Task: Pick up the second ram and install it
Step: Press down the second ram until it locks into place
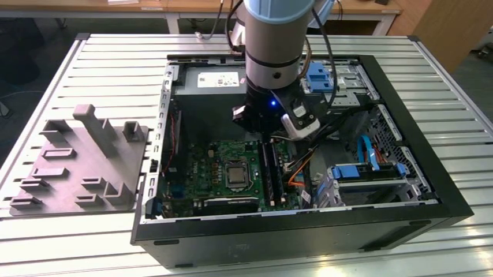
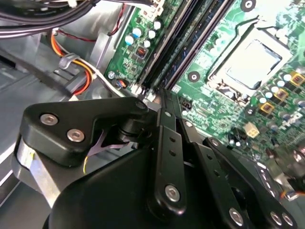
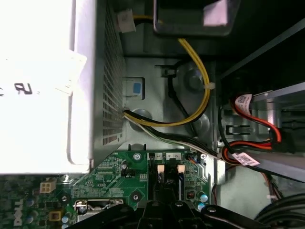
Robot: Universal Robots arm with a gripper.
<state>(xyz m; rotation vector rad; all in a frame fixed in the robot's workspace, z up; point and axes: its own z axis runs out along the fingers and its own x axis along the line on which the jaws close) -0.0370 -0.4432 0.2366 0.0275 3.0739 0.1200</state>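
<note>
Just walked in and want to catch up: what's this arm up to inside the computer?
The arm has its gripper lowered into the open PC case, right over the memory slots beside the processor socket on the motherboard. In the second wrist view the gripper's black linkage lines up with the long slots. The ram stick itself cannot be made out from here. A grey parts fixture sits on the table.

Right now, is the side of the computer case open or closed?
Open. In the exterior view the computer case lies on its side with no side panel on it, so the green motherboard and the gripper above it are exposed.
</note>
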